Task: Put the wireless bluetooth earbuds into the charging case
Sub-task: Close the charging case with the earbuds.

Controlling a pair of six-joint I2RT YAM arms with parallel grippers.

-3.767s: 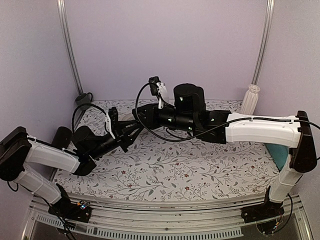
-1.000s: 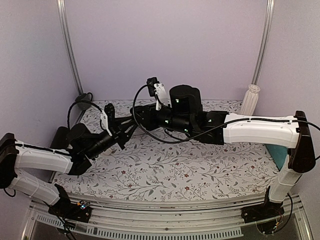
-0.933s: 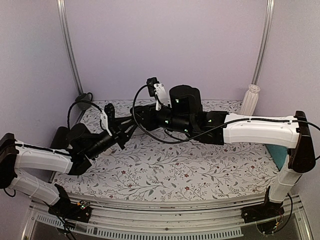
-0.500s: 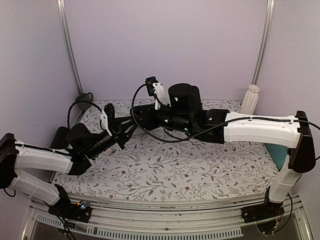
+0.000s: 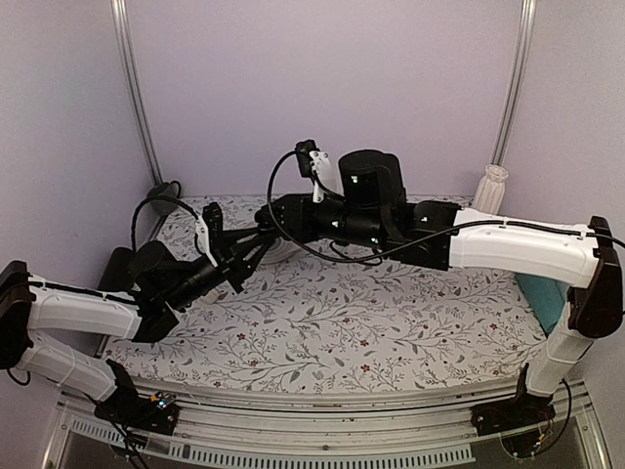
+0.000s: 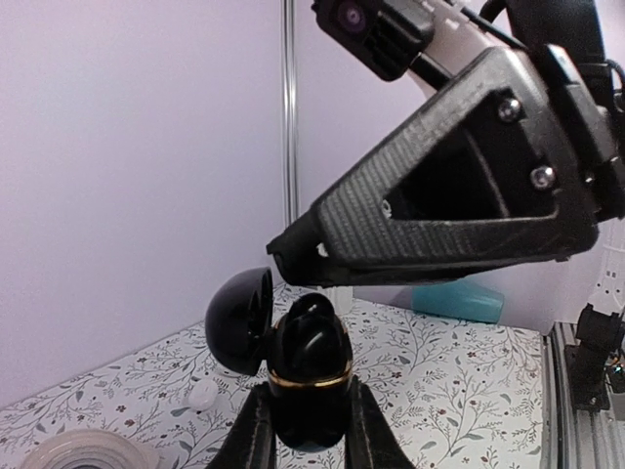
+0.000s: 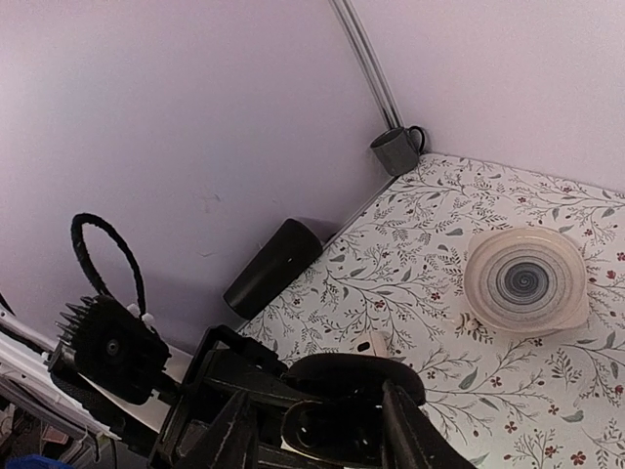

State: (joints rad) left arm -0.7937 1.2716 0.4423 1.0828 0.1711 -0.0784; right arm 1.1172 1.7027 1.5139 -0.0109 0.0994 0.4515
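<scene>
From the top view, my left gripper (image 5: 246, 256) and right gripper (image 5: 268, 221) meet above the flowered table (image 5: 391, 322), toward its 10 o'clock corner.

On the left wrist camera, the left jaws are clamped on the charging case (image 6: 310, 386). The case is upright in the air, its lid (image 6: 239, 320) swung open at 9 o'clock. A right finger (image 6: 439, 210) hangs just above at 12.

On the right wrist camera, the right jaws stand apart with nothing visibly in them, the open case just beyond them. A bowl (image 7: 527, 278) sits at 3 o'clock. I can't make out the earbuds.

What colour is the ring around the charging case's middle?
Gold: a thin band around the glossy black charging case. It shows best in the left wrist view.
</scene>
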